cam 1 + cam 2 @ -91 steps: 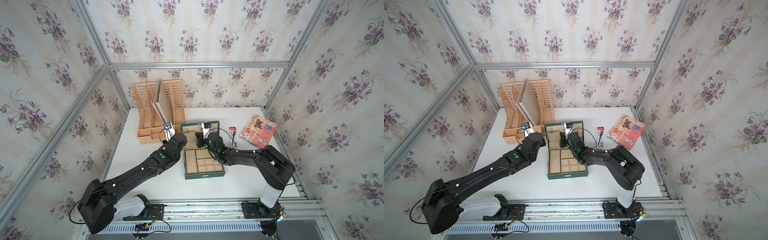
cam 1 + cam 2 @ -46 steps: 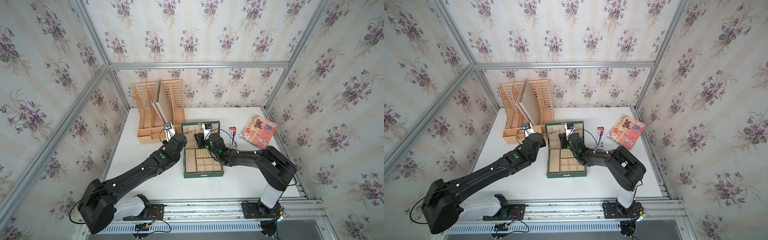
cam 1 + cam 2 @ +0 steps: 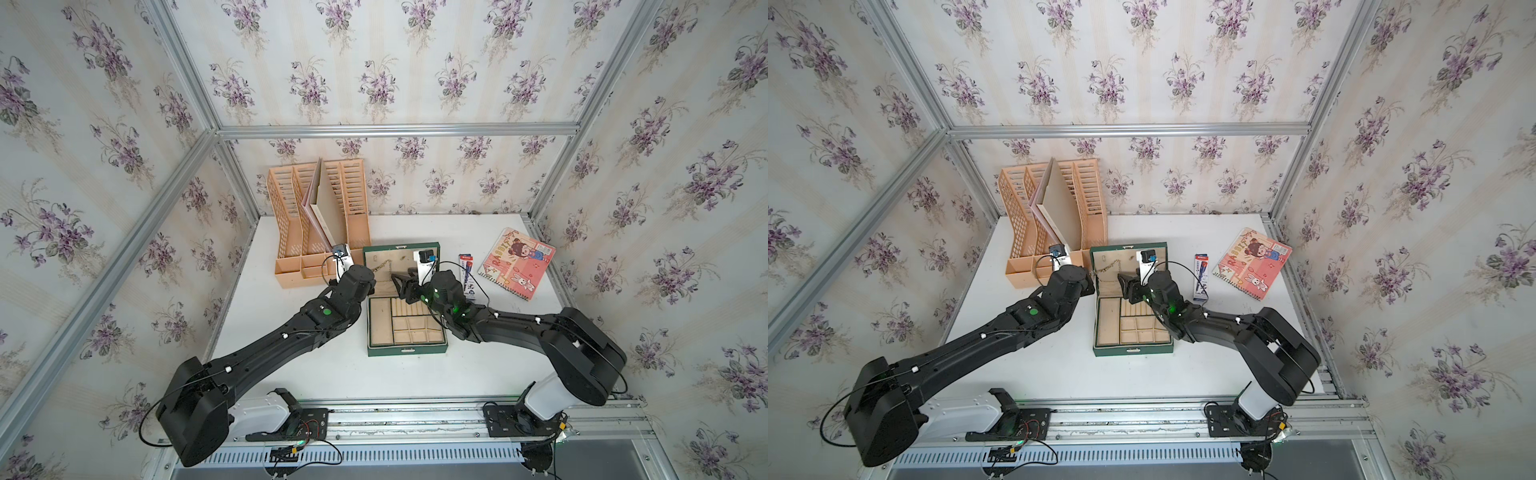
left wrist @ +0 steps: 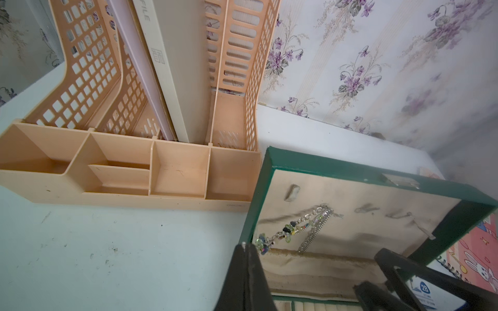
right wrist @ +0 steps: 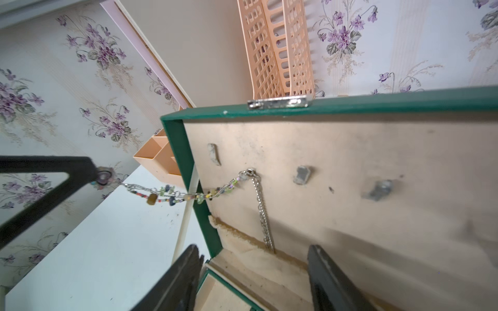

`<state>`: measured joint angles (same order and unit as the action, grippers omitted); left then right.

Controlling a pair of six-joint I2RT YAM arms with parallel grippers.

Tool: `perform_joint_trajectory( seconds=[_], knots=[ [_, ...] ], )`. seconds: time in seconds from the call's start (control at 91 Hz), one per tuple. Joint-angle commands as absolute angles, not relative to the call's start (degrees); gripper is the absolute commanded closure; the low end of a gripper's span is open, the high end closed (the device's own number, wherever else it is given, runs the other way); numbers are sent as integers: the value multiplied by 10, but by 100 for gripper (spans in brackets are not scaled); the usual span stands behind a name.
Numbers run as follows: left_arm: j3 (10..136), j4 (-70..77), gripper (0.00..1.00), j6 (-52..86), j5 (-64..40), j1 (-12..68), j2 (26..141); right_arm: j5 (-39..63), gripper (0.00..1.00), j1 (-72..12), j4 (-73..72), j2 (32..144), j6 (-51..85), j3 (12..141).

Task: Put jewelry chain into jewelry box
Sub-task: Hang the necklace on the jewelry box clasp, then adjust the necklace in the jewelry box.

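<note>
White tabletop (image 3: pixel 332 374); only wrist views show left fingers (image 5: pixel 80 168) pinching jewelry chain (image 5: pixel 167 192); right fingers (image 5: pixel 326 272) spread.

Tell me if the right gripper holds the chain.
No: the right gripper is open, and the chain hangs from a lid hook, touching neither jaw.

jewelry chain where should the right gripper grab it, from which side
Grip the jewelry chain midway down the plain links hanging from the lid hook, front-on to the lining, jaws either side: they hang straight; the left gripper pinches the beaded end.
</note>
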<state>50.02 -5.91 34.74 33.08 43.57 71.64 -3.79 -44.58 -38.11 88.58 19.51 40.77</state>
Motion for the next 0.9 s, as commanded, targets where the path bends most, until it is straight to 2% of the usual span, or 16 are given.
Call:
perform_joint_trajectory(
  seconds=[0.0, 0.22, 0.385, 0.571, 0.67, 0.89],
  knots=[
    [512, -80, 100, 358, 301, 440, 720, -30, 33, -445, -352, 845, 191, 392],
    [529, -115, 100, 372, 264, 457, 733, -46, 33, -445, -293, 753, 199, 337],
    [526, -124, 100, 386, 257, 461, 751, -60, 35, -445, -290, 740, 204, 306],
    [520, -127, 100, 392, 264, 461, 751, -52, 44, -450, -405, 791, 219, 298],
    [517, -126, 100, 390, 273, 461, 747, -85, 49, -465, -456, 841, 219, 327],
    [514, -121, 100, 381, 279, 461, 737, -194, 60, -479, -379, 945, 241, 458]
  ],
)
